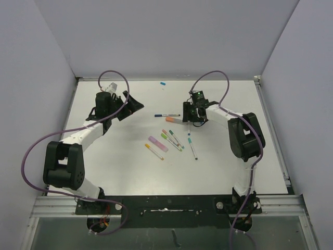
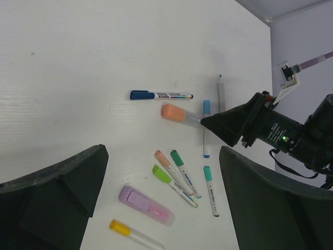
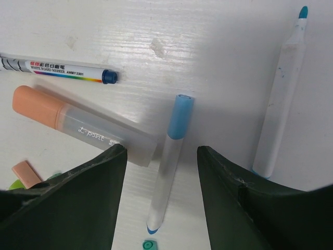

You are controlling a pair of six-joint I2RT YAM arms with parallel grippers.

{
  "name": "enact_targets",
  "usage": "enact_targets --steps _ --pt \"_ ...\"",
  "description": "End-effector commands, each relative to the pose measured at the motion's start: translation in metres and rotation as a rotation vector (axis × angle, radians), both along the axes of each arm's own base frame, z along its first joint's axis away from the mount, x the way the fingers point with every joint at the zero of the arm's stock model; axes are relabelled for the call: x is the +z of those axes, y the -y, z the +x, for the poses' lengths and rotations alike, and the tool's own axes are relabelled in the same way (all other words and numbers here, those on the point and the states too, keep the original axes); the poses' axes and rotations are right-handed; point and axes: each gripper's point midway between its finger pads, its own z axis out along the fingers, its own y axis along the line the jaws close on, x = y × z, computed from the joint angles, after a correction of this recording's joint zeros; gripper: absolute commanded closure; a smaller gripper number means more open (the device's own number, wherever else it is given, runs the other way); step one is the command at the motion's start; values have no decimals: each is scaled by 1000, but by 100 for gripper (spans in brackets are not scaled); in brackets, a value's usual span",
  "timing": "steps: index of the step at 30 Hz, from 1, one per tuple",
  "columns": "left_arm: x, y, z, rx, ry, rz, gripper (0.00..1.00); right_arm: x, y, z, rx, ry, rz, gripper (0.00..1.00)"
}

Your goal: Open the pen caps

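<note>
**Surface.** White table [image 1: 104, 172] with grey walls on three sides.

**Right gripper** [image 3: 161, 151]. The jaws stand partly apart and low over the far end of the pen group. One finger is on each side of the light-blue-capped pen [image 3: 165, 177]. Neither finger visibly touches it, and nothing is held.

**Left gripper** [image 2: 163, 150]. The jaws are wide and empty. It is raised over the table to the left of the pens, apart from them.

**Pens, all lying flat on the table:**
- Light-blue-capped pen: white barrel, with the light-blue cap [image 3: 179, 117] on.
- Salmon highlighter [image 3: 99, 133]: frosted body, with the orange cap [image 3: 36, 107] on. Its other end disappears beneath one finger of the right gripper.
- Whiteboard marker [image 3: 62, 69]: printed white barrel with dark-blue ends, lying just beyond the salmon highlighter.
- Uncapped pen [image 3: 281, 99]: white barrel with its blue-green nib [image 3: 303, 11] bare. It lies on the opposite side of the right gripper from the salmon highlighter.
- Peach-capped pen [image 2: 162, 159], green-capped pen [image 2: 177, 158] and lime-capped pen [image 2: 162, 174]: close together and roughly parallel, caps on.
- Teal-capped pen [image 2: 210, 190]: near that trio, cap on.
- Lilac highlighter [image 2: 145, 204]: beside the trio. Its cap is on.
- Yellow-capped pen [image 2: 132, 233]: just beside the lilac highlighter.

**Loose blue cap** [image 1: 163, 83]. A small piece lying alone near the table's far edge, well apart from the pens.
</note>
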Motion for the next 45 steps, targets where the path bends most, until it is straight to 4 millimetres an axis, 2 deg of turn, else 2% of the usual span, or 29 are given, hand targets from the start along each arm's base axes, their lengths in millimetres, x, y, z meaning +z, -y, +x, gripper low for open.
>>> enact_targets --steps 1,9,12,17,22,30,41,45 --pt "10 5 9 -18 51 -5 11 5 3 3 6 20 -19 44" --pt "4 5 9 -17 42 -12 11 15 12 -15 30 47 -69 42" --pt "1 6 9 -15 38 -17 11 13 15 -23 40 43 -100 42" --pt "-2 7 9 -19 31 -21 11 8 11 -31 64 32 -124 42" --pt "-2 6 7 -19 30 -21 11 13 6 -37 77 49 -124 41" --pt "-6 6 5 -17 22 -25 11 18 11 -47 91 53 -144 38" --pt "-6 7 3 -20 21 -29 12 1 15 -48 98 17 -182 39" --pt "-4 7 2 -18 24 -29 12 -7 16 -45 93 -1 -205 42"
